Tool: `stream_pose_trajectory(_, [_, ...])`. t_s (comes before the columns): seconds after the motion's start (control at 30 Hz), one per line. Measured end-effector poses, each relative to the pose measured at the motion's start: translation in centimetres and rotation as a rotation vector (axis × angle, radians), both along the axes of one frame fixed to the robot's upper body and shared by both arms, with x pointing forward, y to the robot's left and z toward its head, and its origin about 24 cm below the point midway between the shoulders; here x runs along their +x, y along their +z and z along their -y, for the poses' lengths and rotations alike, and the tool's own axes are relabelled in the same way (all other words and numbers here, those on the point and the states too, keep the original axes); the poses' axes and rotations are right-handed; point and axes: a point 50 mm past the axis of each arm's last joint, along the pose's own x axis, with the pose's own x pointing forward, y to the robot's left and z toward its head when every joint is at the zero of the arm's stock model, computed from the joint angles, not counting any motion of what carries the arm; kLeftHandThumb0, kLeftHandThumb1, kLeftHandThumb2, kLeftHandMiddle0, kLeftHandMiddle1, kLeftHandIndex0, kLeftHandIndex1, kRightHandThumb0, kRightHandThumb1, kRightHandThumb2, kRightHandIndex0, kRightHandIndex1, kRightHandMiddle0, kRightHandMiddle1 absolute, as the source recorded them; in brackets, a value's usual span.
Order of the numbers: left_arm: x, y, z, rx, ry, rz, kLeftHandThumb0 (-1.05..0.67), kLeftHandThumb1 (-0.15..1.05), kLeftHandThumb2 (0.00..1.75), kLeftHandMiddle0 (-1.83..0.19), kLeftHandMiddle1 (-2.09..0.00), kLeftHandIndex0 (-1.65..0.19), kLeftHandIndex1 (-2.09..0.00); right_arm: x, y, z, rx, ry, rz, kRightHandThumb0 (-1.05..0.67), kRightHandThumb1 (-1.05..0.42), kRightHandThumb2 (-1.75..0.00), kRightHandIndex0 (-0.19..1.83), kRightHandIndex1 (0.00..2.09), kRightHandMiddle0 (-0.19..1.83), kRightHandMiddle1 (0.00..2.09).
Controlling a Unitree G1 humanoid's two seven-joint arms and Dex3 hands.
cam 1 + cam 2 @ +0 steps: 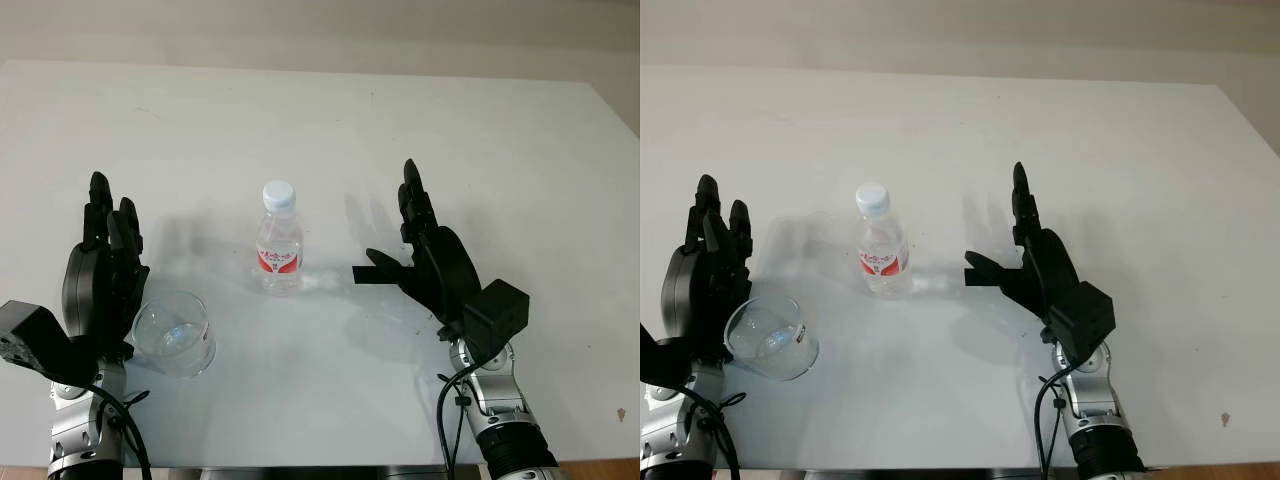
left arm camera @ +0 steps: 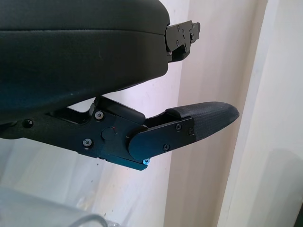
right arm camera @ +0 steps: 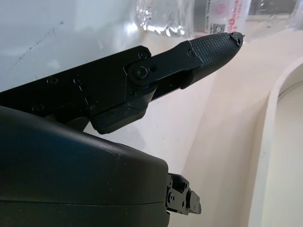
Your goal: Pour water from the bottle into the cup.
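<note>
Left eye view: capped water bottle (image 1: 279,240) upright at mid-table (image 1: 320,110), red label facing the camera. Clear cup (image 1: 175,333) nearer the front edge to its left, tilted, just beside the left hand (image 1: 103,265), open and holding nothing. Right hand (image 1: 425,255) to the right of the bottle, apart from it, open and holding nothing.

Left wrist view: black finger (image 2: 199,122) extended over pale tabletop; cup rim (image 2: 71,215) at the picture's edge.

Right wrist view: finger (image 3: 208,49) pointing toward the bottle's label (image 3: 222,14), no contact.
</note>
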Motion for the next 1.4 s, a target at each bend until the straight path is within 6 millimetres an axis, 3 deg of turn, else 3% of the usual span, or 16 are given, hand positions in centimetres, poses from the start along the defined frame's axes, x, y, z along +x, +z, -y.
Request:
stream_pose_trajectory(0.53, [0.0,-0.3,0.5,-0.015,-0.007,-0.005,-0.73,1.05,0.69,0.18,-0.05,0.19,0.00,-0.2,0.0,-0.5,-0.013,0.073,-0.031,-0.92,-1.01,-0.05,-0.19,0.00,-0.19,0.00])
stream_pose_trajectory(0.7, [0.2,-0.2,0.6,-0.017,-0.008,0.001,-0.74,1.05,0.70,0.19,-0.05,0.19,0.00,0.1,0.5,-1.9,-0.052,0.170,-0.034,-0.97,-1.02,-0.05,-0.19,0.00,-0.19,0.00])
stream_pose_trajectory(0.97, [0.5,0.0,0.7,-0.015,-0.011,0.019,-0.74,1.05,0.68,0.18,-0.05,0.19,0.00,2.3,2.9,-5.7,-0.132,0.328,0.030,-1.01,-0.98,-0.04,-0.19,0.00,-0.19,0.00])
stream_pose_trajectory(1.17, [0.5,0.1,0.6,-0.007,0.020,0.023,-0.73,1.05,0.70,0.16,-0.05,0.19,0.00,2.8,2.6,-8.3,-0.149,0.454,0.001,-0.99,-0.96,-0.04,-0.19,0.00,-0.19,0.00])
stream_pose_trajectory(1.4, [0.4,0.1,0.5,-0.006,0.024,0.027,-0.72,1.05,0.71,0.17,-0.05,0.19,0.00,2.9,1.9,-9.9,-0.140,0.530,-0.032,-1.05,-0.98,-0.06,-0.19,0.00,-0.19,0.00])
